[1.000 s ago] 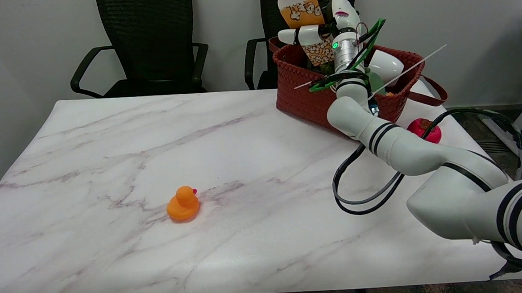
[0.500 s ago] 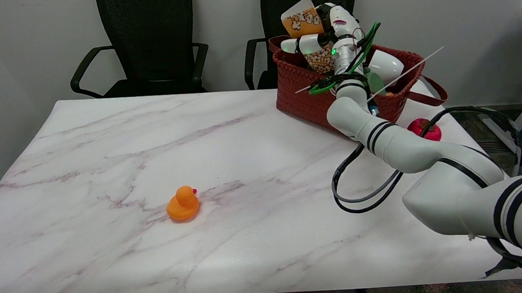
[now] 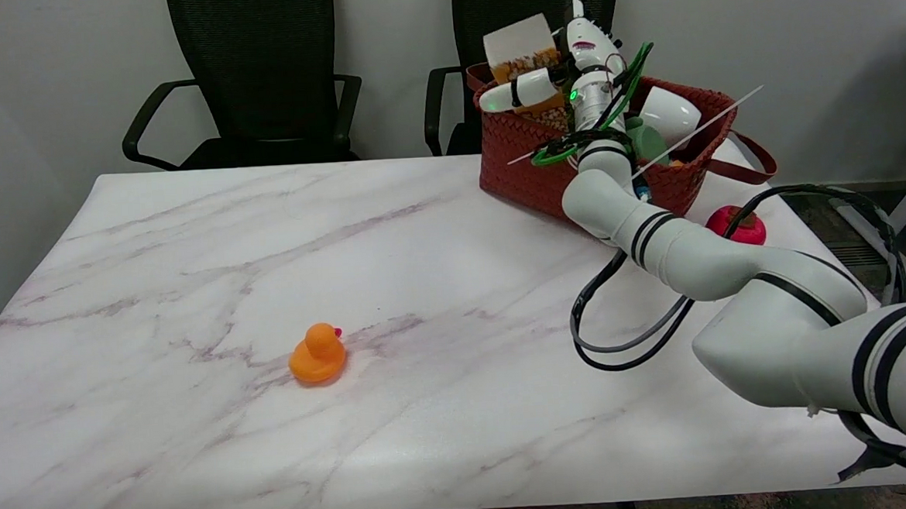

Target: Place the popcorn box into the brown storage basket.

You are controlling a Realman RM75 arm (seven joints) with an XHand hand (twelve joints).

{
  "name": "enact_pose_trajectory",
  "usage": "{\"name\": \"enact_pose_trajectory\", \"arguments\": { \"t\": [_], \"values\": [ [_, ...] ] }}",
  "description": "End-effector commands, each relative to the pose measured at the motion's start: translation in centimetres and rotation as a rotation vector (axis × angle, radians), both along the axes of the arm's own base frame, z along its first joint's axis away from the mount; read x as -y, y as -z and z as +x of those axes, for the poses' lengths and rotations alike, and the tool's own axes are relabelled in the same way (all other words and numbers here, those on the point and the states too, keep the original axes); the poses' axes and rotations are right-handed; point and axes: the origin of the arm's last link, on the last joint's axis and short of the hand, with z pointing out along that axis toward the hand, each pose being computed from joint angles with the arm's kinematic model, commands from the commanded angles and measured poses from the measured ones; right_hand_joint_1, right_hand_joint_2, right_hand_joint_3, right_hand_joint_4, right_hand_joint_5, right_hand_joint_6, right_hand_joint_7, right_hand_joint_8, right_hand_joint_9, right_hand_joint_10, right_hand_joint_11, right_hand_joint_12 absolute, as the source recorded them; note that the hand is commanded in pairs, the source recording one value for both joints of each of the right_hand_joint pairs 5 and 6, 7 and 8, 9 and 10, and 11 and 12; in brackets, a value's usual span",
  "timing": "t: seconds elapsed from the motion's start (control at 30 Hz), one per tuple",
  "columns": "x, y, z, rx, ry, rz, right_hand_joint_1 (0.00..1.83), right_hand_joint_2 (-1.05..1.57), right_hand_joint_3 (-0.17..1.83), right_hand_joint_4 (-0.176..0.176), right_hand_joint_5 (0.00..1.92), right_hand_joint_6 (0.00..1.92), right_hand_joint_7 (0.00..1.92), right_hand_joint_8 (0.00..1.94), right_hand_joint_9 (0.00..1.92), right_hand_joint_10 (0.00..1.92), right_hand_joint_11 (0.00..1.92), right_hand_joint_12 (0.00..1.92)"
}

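Orange-and-white popcorn box [image 3: 520, 48] lower than before, bottom sunk into brown woven storage basket [image 3: 521, 154] at upper right, being released by black-and-white right hand [image 3: 549, 86].

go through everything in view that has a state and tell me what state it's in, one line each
popcorn box: tilted, lower part down in the basket, being released by the right hand
right hand: open, releasing the popcorn box over the basket
brown storage basket: upright on the table, holding several items
orange duck: upright on the table, untouched
red fruit: resting on the table beside the basket
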Motion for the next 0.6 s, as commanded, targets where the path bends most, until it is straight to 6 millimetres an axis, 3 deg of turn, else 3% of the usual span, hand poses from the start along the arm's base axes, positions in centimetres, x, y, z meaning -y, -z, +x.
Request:
{"name": "enact_pose_trajectory", "arguments": {
  "t": [0.03, 0.2, 0.37, 0.6],
  "values": [
    [0.4, 1.2, -0.5, 0.010, 0.046, 0.005, 0.98, -0.15, -0.13, 0.000, 0.00, 0.00, 0.36, 0.36, 0.29, 0.29, 0.00, 0.00],
    [0.4, 1.8, 0.4, 0.000, 0.020, 0.015, 0.96, -0.18, -0.17, 0.000, 0.00, 0.00, 0.31, 0.31, 0.25, 0.25, 0.00, 0.00],
    [-0.3, 2.1, 2.5, 0.000, -0.079, 0.009, 0.95, -0.22, -0.17, 0.000, 0.00, 0.00, 0.25, 0.25, 0.22, 0.22, 0.00, 0.00],
    [-4.2, 2.5, 6.0, -0.024, -0.289, -0.027, 0.97, -0.13, -0.17, 0.000, 0.00, 0.00, 0.33, 0.33, 0.34, 0.34, 0.02, 0.02]
  ]
}}
